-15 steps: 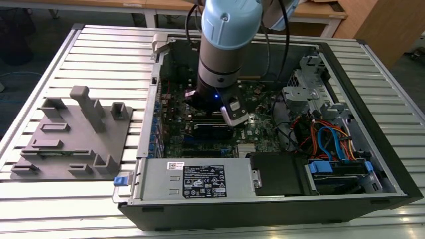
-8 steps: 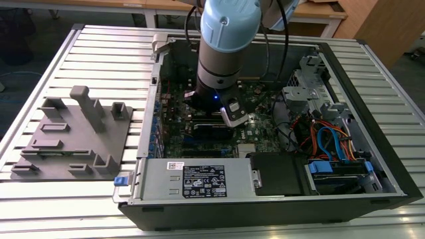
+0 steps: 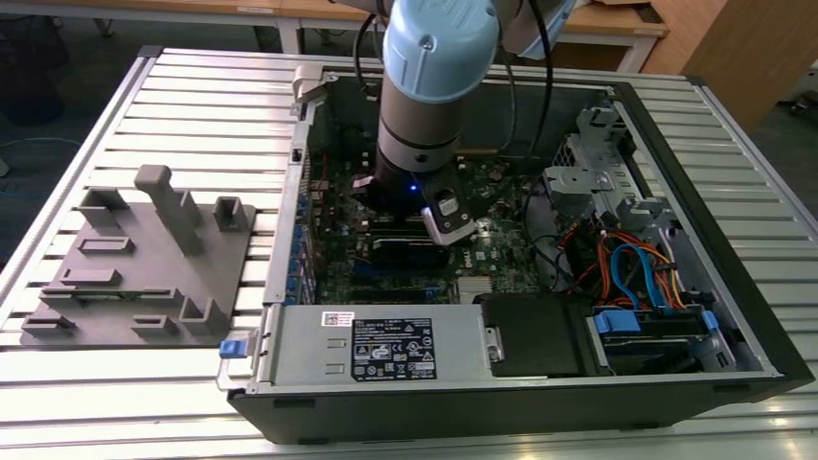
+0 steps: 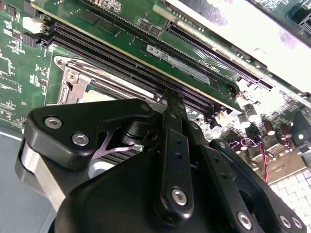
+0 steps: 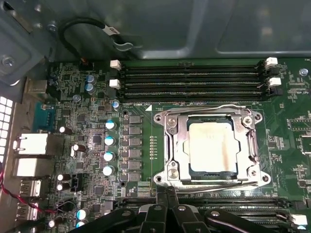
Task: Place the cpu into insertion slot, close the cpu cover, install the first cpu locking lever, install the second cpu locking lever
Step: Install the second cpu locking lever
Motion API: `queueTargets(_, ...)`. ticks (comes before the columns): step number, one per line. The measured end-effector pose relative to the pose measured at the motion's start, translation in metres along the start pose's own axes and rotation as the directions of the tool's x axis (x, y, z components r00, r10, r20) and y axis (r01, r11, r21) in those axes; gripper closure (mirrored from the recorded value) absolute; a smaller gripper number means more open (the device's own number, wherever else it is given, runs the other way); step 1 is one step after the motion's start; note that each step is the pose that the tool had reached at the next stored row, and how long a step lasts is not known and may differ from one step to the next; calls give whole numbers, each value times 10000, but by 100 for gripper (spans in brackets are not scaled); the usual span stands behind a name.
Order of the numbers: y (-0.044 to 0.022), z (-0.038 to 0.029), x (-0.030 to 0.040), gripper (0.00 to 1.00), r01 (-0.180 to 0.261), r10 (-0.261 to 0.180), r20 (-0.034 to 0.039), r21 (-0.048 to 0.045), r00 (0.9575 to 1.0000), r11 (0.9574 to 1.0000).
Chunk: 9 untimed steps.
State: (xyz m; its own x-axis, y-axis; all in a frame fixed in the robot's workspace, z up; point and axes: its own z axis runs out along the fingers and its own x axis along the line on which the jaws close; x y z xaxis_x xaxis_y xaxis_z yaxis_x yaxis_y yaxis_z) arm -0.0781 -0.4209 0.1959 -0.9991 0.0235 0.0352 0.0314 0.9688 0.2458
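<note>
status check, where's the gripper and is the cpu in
Gripper low over the green board, at the socket's edge, fingers together, nothing held. Grey square cpu seated in the silver-rimmed insertion slot, silvery cover frame down around it. No obstruction seen.

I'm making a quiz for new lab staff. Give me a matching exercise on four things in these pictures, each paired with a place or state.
Things:
1. cpu
2. cpu cover
3. pincer
4. grey box

Places or states:
A. at the socket's edge, beside the long black slots
B. framing the chip, which shows through its window
C. lying in the socket, pale metal top up
D. at the case's near edge in the exterior view

Pairs: 1-C, 2-B, 3-A, 4-D
</note>
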Motion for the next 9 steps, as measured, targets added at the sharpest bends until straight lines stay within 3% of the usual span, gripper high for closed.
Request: queueTargets(9, 6, 43, 10, 90, 3, -3, -4, -106, 10000, 9999)
